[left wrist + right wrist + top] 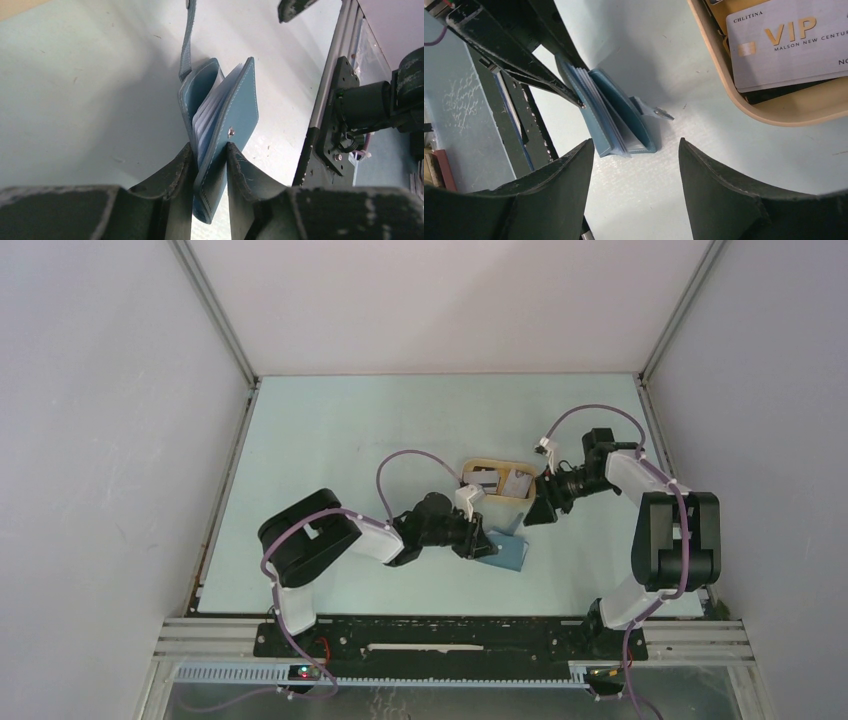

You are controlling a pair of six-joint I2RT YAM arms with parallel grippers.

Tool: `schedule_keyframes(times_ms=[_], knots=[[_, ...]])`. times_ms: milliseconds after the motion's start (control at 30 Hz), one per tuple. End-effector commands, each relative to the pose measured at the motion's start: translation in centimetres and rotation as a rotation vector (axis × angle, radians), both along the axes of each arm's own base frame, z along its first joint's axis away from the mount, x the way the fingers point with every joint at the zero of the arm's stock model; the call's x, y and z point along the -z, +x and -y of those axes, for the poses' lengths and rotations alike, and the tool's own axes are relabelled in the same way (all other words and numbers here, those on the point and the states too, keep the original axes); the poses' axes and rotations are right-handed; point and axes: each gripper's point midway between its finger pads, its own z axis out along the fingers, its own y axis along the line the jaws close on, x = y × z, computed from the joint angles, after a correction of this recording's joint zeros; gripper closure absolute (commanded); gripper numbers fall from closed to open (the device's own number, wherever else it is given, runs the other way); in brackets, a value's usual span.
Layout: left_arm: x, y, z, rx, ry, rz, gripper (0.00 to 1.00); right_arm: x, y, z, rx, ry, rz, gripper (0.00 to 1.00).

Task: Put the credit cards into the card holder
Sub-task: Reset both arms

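The teal-blue card holder (503, 552) stands on edge on the table, partly fanned open, its lighter pockets showing (220, 105). My left gripper (210, 155) is shut on its spine end, one finger on each outer cover. It also shows in the right wrist view (609, 120), strap lying to its right. My right gripper (634, 150) is open and empty, just above the table between the holder and the tray (540, 508). A whitish-grey VIP credit card (789, 42) lies in the beige tray on top of darker cards (517, 483).
The beige oval tray (774, 110) sits just behind the holder, close to my right gripper. The black base rail (450, 635) runs along the near edge. Grey walls enclose the table on three sides.
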Motion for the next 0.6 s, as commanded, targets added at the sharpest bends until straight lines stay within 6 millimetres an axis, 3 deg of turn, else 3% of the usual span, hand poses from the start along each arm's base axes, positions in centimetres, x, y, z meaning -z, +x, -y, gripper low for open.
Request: schedule_keyframes(times_ms=[0, 67, 200, 400, 567], knots=[[-0.3, -1.5, 0.6, 0.096, 0.006, 0.017, 0.82, -0.2, 1.4, 0.2, -0.016, -0.039, 0.057, 0.29], [-0.2, -1.6, 0.6, 0.099, 0.004, 0.009, 0.82, -0.1, 1.7, 0.5, -0.019, -0.062, 0.082, 0.29], [-0.1, -1.7, 0.7, 0.106, 0.004, 0.000, 0.83, -0.1, 1.5, -0.6, -0.146, -0.128, 0.195, 0.29], [0.0, -1.7, 0.7, 0.104, 0.005, -0.004, 0.83, -1.6, 0.4, -2.0, -0.428, -0.154, 0.459, 0.28], [0.0, -1.7, 0.6, 0.107, 0.005, -0.006, 0.84, -2.6, 0.2, -1.7, -0.594, -0.163, 0.648, 0.23]])
